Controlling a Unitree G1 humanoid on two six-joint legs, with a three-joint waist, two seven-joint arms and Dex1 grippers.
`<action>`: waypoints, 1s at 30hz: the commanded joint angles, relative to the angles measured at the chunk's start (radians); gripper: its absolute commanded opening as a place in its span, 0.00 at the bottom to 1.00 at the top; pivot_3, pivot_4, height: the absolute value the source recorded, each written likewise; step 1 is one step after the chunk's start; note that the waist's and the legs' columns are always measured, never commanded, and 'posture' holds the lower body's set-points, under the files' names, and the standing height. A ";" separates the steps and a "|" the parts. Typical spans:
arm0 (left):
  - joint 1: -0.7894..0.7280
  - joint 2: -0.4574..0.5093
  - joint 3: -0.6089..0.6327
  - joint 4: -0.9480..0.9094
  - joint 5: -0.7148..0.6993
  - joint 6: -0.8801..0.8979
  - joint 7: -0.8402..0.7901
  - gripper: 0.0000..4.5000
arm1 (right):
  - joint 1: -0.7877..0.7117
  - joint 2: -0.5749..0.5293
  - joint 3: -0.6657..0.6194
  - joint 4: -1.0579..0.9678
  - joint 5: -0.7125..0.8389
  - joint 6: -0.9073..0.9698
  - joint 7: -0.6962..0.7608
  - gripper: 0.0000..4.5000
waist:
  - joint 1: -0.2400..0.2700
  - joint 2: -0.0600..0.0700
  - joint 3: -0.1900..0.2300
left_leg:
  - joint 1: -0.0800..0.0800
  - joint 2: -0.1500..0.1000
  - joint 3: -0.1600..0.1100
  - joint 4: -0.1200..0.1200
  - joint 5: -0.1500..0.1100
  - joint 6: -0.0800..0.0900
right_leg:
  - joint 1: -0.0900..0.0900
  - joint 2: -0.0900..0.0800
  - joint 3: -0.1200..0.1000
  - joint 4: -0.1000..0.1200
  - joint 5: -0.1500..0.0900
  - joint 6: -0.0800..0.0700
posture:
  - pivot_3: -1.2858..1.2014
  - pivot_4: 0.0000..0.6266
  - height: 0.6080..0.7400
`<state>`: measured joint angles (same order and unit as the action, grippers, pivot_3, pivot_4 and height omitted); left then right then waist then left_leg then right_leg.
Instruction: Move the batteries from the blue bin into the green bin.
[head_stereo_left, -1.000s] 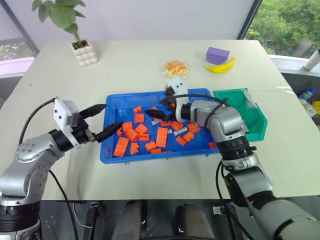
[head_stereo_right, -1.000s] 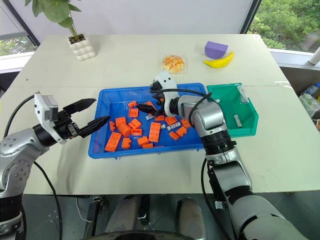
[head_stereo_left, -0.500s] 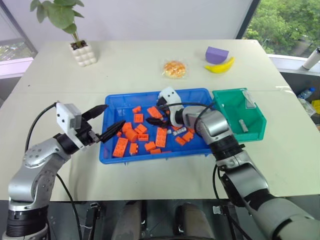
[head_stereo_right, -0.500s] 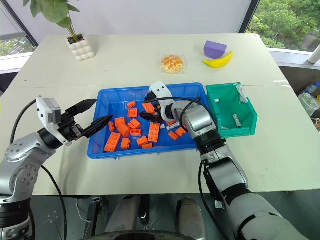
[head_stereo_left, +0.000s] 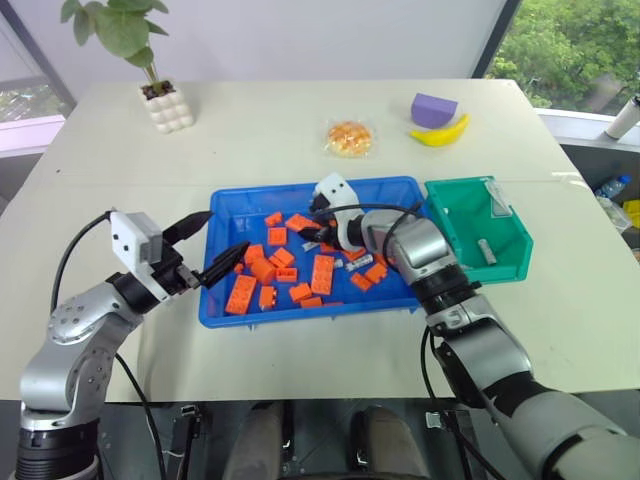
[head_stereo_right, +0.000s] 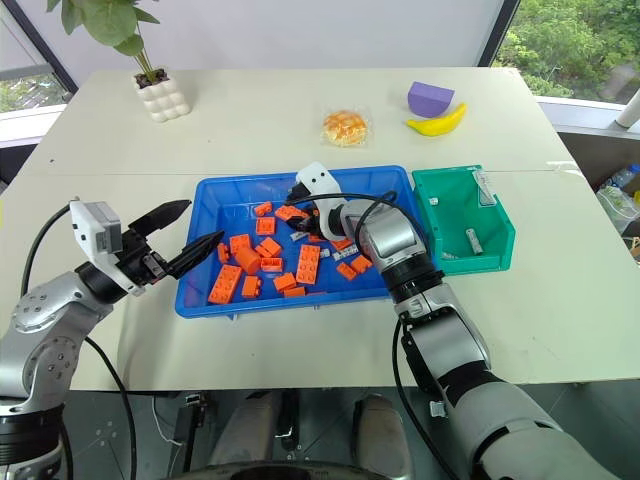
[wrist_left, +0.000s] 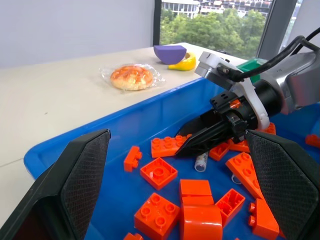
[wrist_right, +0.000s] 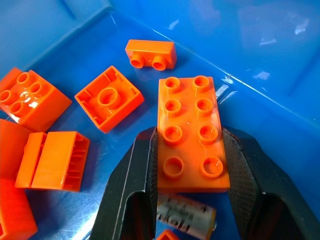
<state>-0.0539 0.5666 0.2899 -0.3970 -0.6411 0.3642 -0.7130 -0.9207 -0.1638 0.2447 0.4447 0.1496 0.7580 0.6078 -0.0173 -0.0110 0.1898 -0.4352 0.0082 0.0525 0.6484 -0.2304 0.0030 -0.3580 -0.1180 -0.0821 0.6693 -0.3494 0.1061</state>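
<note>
At the blue bin's (head_stereo_left: 300, 318) nine o'clock rim, the left claw (head_stereo_left: 220, 236) hangs with its fingers spread, holding nothing. It is well apart from the batteries. Near the bin's middle, the right claw (head_stereo_left: 308, 232) points toward nine o'clock and has its fingers pressed against the long sides of an orange brick (wrist_right: 192, 135). The wanted battery (wrist_right: 185, 216) lies just behind that brick on its three o'clock side, deep between the fingers. Its long axis runs crosswise from finger to finger. The right arm is plainly the nearer, but the brick probably takes the grip instead. The green bin (head_stereo_left: 505, 262) sits on the desk (head_stereo_left: 250, 140) at the blue bin's three o'clock.
</note>
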 joint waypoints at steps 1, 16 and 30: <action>-0.012 -0.003 0.007 -0.020 0.004 -0.025 0.005 1.00 | -0.080 0.018 -0.045 -0.050 0.017 0.001 -0.005 0.27 | 0.000 0.000 0.000 | 0.000 0.000 0.000 0.000 0.000 0.000 | 0.000 0.000 0.000 0.000 0.000 0.000 | 0.52 0.24 1.00; -0.007 0.134 0.119 -0.065 -0.148 0.097 -0.057 1.00 | 0.093 -0.259 0.071 -0.670 0.244 0.311 0.294 0.27 | 0.003 0.000 0.000 | 0.000 0.000 -0.001 0.000 0.000 0.001 | 0.001 0.000 0.000 -0.002 0.000 0.000 | 0.52 0.24 1.00; 0.101 0.242 0.128 -0.107 -0.180 0.175 -0.155 1.00 | 0.164 -0.320 0.151 -0.664 0.201 0.214 0.301 0.61 | 0.004 0.000 0.000 | 0.000 0.001 -0.001 -0.001 0.000 0.001 | 0.000 0.000 0.000 -0.002 0.000 0.000 | 0.52 0.24 1.00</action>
<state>0.0415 0.7901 0.3977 -0.4668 -0.8067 0.5366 -0.8498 -0.7537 -0.4789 0.4042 -0.2079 0.3542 0.9930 0.9034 -0.0135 -0.0111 0.1898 -0.4354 0.0087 0.0519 0.6478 -0.2309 0.0035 -0.3575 -0.1183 -0.0821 0.6670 -0.3494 0.1059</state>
